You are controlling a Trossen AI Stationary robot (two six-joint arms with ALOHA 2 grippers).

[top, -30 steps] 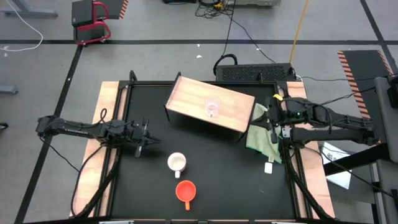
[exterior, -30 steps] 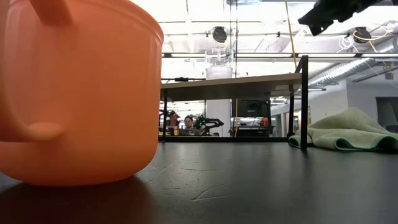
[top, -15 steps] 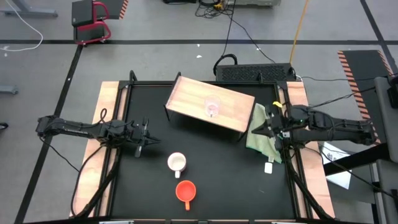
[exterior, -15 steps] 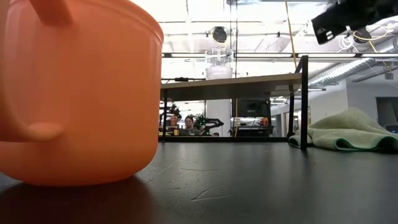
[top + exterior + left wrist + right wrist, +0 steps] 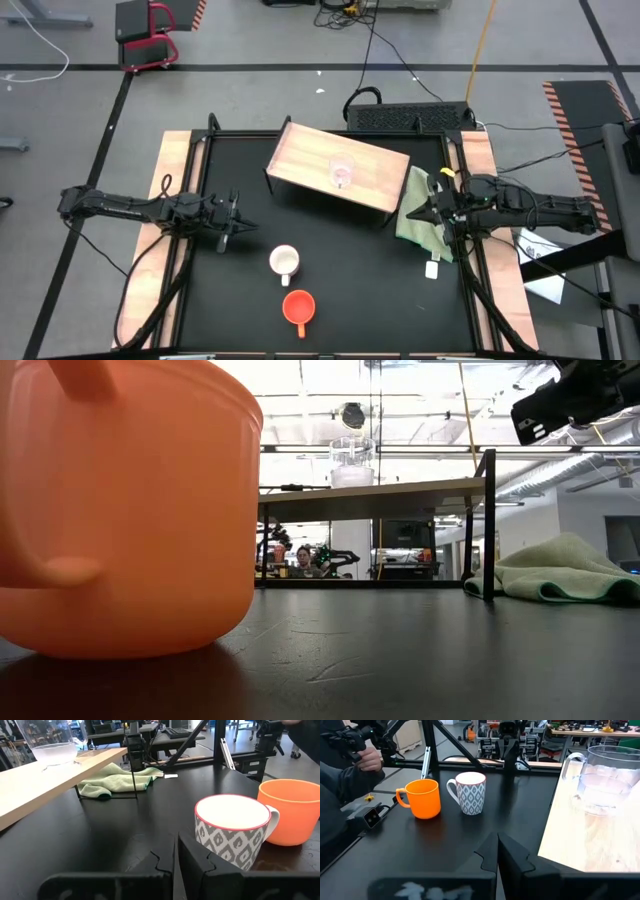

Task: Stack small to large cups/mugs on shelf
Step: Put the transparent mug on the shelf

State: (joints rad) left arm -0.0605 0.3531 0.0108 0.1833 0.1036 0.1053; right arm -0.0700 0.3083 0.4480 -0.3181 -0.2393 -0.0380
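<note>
The clear cup [image 5: 342, 175] stands upright on the wooden shelf [image 5: 338, 168] at the table's far middle; it also shows in the right wrist view [image 5: 602, 780]. The white patterned mug [image 5: 285, 261] and the orange mug [image 5: 298, 306] stand on the black tabletop nearer the front, handles showing in the right wrist view [image 5: 470, 792], [image 5: 422, 798]. My left gripper [image 5: 240, 228] rests shut at the table's left, left of the white mug [image 5: 232, 835]. My right gripper [image 5: 408, 212] hangs shut over the green cloth at the right, clear of everything.
A green cloth [image 5: 420, 215] lies by the shelf's right legs, with a small white tag [image 5: 432, 268] in front of it. A black box [image 5: 410, 117] sits past the far edge. A person's hand and sleeve [image 5: 365, 757] show beyond the table's front side.
My right gripper has come down at the table's right side, over the green cloth, and tipped closer to level, staying shut. The cups and the shelf have not moved.
</note>
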